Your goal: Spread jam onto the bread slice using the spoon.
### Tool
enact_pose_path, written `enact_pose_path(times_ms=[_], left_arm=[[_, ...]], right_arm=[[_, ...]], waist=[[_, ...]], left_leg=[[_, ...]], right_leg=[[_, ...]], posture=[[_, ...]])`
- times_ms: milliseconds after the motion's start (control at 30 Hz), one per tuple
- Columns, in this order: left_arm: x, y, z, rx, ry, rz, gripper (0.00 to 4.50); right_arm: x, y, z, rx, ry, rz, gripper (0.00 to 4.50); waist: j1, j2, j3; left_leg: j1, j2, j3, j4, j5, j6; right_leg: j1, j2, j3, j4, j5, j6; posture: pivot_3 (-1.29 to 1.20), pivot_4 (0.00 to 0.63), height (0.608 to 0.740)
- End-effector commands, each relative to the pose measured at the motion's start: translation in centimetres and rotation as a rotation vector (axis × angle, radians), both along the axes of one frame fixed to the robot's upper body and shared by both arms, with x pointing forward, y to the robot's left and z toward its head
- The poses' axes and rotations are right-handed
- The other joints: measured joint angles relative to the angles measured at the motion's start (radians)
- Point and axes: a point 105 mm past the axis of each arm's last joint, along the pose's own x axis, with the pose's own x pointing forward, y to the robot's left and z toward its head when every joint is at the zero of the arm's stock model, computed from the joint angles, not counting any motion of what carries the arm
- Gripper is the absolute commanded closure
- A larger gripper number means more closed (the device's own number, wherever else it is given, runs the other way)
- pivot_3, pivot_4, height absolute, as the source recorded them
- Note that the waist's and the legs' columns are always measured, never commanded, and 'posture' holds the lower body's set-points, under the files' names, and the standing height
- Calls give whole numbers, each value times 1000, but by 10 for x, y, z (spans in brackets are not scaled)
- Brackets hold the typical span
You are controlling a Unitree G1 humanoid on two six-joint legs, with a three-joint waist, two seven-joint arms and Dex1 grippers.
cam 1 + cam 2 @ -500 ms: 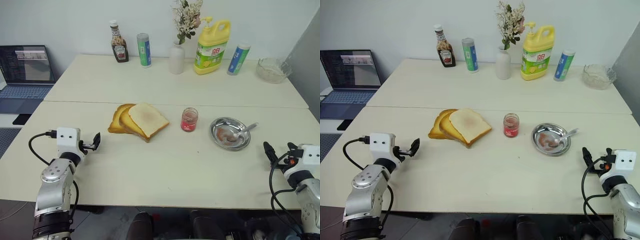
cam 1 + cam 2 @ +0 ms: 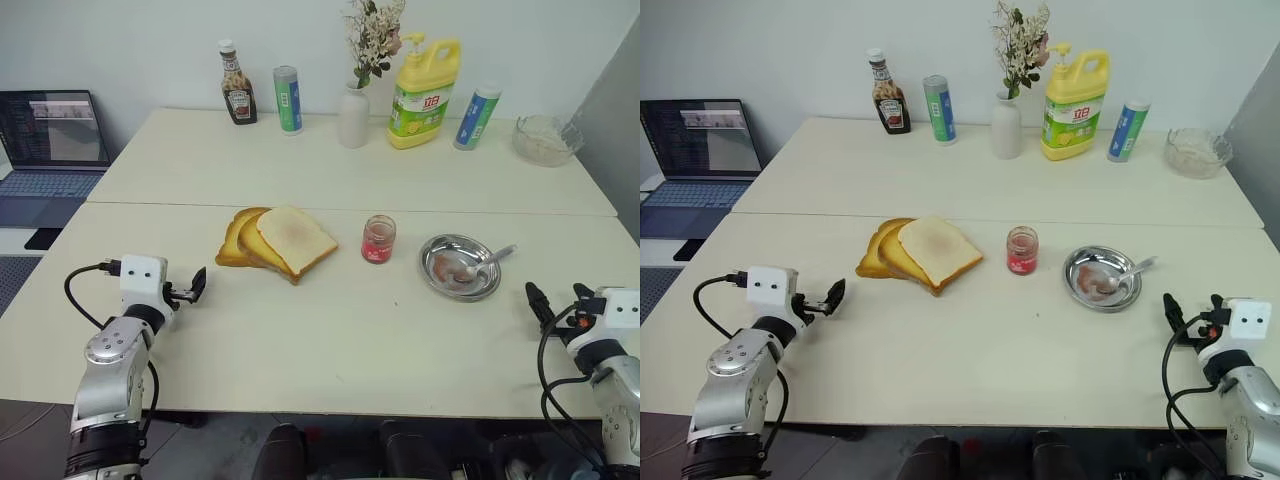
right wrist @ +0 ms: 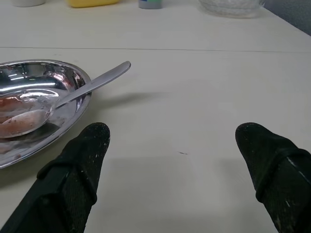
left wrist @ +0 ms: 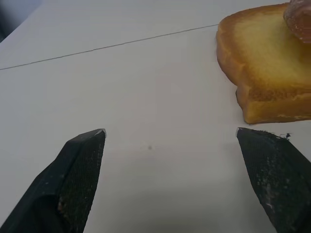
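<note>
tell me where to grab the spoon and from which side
Take the spoon by its slim handle, which sticks out over the rim of the steel dish toward the robot's right and sits raised off the table. The bowl end lies in the dish, smeared with jam. Probably come in with the open right claw, fingers pinching across the handle.

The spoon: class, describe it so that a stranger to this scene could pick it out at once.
On the near table, right of the jam jar, sits a round steel dish. The spoon lies in it, bowl down in a pinkish smear, its slim silver handle poking over the dish's right rim.
</note>
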Motion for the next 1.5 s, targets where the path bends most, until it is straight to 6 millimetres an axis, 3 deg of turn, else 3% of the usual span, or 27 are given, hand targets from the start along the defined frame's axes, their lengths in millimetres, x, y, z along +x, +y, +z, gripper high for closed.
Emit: enact_pose_path(times_ms=[33, 367, 600, 900, 967, 1033, 1067, 1133, 1333, 1500], left_arm=[[-2, -3, 16, 40, -71, -30, 0], [-7, 5, 25, 27, -139, -13, 0], [1, -11, 49, 23, -219, -74, 0], [7, -51, 70, -43, -190, -260, 0], [9, -68, 76, -85, -184, -326, 0], [11, -92, 80, -175, -153, -408, 0], [13, -99, 80, -204, -132, -422, 0], [16, -105, 77, -226, -94, -421, 0], [29, -118, 71, -269, -2, -383, 0], [39, -112, 71, -323, 25, -284, 0]], right_arm=[[0, -1, 10, -20, -32, 9, 13], [-1, 0, 9, -35, -35, 19, 13], [-2, -1, 20, -47, -86, 24, 13], [-10, 9, 67, -35, -184, 124, 13], [-13, 30, 77, -12, -161, 261, 13], [-26, 74, 85, -8, -77, 540, 13], [-34, 94, 87, -21, -29, 660, 13], [-44, 114, 89, -42, 17, 779, 13], [-55, 151, 108, -98, 17, 968, 13], [-48, 156, 120, -144, -12, 998, 13]], waist=[[0, 0, 0], [0, 0, 0], [0, 0, 0], [-1, 0, 0], [-1, -1, 1], [0, 0, 2], [0, 1, 2], [0, -1, 3], [-3, -7, 5], [-1, -9, 6]], left_leg=[[0, 0, 0, 0, 0, 0], [0, 0, 0, 0, 0, 0], [-1, 0, 0, 0, 0, 0], [-1, 0, 0, 0, 0, 0], [-1, 0, 0, 0, 0, 0], [-2, 0, 0, 0, 0, 0], [-2, 0, -1, 0, 0, 0], [-3, 0, -2, 0, 0, 0], [-3, 0, -1, 0, 0, 0], [-5, 0, -3, 3, 0, 0]], right_leg=[[0, 0, 0, 0, 0, 0], [-1, 0, 0, 0, 0, 0], [-1, 0, 0, 0, 0, 0], [-1, 0, 0, 0, 0, 0], [-1, 0, 0, 0, 0, 1], [-1, 1, 0, 0, 0, 1], [-1, 1, 0, 0, -1, 1], [-1, 1, -1, 0, -1, 2], [-1, 2, -1, -1, -1, 3], [-2, 2, -2, -1, 0, 4]], posture=[[0, 150, 740], [0, 150, 740], [0, 150, 740], [0, 150, 740], [0, 150, 740], [0, 150, 740], [0, 150, 740], [0, 150, 740], [0, 150, 740], [0, 150, 740]])
